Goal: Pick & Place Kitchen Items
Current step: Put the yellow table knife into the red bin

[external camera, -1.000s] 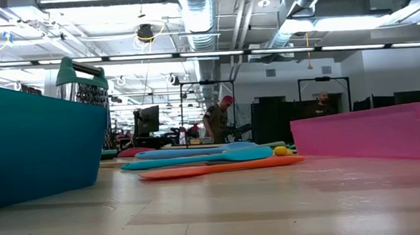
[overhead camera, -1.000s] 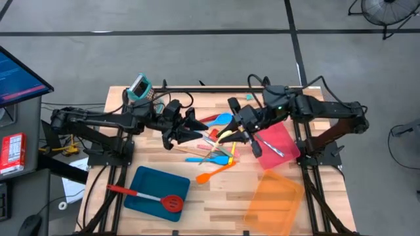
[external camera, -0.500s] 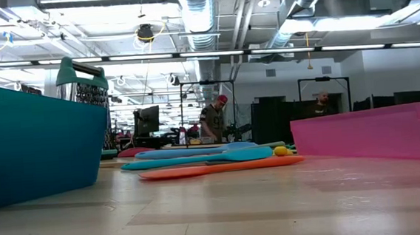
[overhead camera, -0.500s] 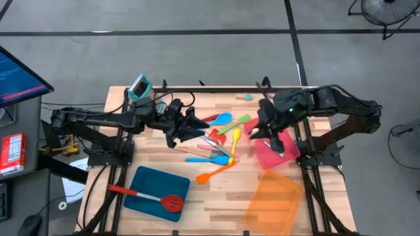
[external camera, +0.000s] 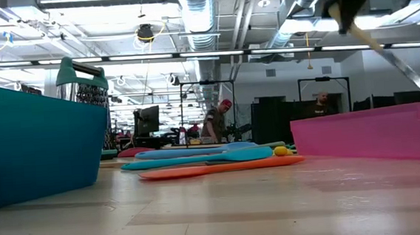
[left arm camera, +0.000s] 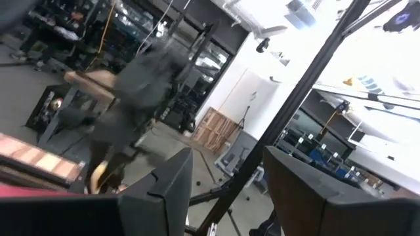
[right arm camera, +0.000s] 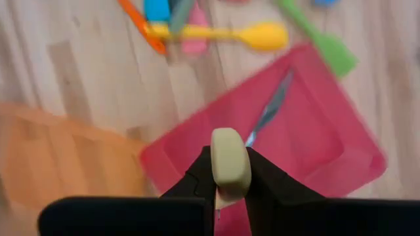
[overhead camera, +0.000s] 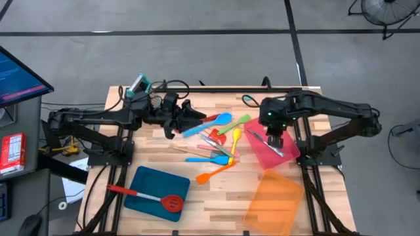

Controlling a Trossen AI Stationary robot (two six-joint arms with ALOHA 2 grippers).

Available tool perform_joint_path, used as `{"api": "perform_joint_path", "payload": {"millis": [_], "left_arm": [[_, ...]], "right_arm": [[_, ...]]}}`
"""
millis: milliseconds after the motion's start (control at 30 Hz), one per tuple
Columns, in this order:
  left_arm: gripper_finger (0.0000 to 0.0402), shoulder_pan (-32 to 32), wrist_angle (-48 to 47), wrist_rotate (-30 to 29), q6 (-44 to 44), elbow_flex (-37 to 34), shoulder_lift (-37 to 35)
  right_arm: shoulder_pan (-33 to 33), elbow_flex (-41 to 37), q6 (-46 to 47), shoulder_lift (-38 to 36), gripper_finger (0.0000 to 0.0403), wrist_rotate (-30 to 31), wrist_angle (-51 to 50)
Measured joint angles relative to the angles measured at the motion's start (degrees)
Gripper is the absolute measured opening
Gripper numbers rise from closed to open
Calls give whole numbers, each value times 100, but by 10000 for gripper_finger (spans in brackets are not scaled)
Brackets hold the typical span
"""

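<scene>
Right pincer (overhead camera: pixel 274 139) clamped on the pale handle of a metal utensil (right arm camera: pixel 268 113), above the red tray (overhead camera: pixel 287 141) at the bench's 3 o'clock side. The utensil is slim, stiff, probably light and slick; best held by its handle. Its long axis slants down toward 4 o'clock. Left pincer (overhead camera: pixel 188 117): jaws apart, empty, by the utensil pile (overhead camera: pixel 216 147).

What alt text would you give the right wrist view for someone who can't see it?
The right gripper is shut on a pale-handled metal utensil hanging over the flat red tray. Beyond lie a yellow spoon, a green spatula and an orange tray.
</scene>
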Motion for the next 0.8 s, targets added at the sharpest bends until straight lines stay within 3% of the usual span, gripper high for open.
{"api": "perform_joint_path", "payload": {"millis": [300, 433, 633, 800], "left_arm": [[149, 52, -151, 4, -13, -2, -46], [144, 52, -335, 2, -13, -2, -46], [140, 78, -343, -8, 8, -2, -44], [140, 146, -392, -40, 50, -2, -44]], "right_arm": [[-1256, -1381, -556, -10, 37, -641, 1050], [-1559, -1520, -698, 25, 37, -739, 1147], [-1878, -1542, -740, 21, 37, -1406, 1095], [-2015, -1542, -797, 21, 37, -1376, 1090]]}}
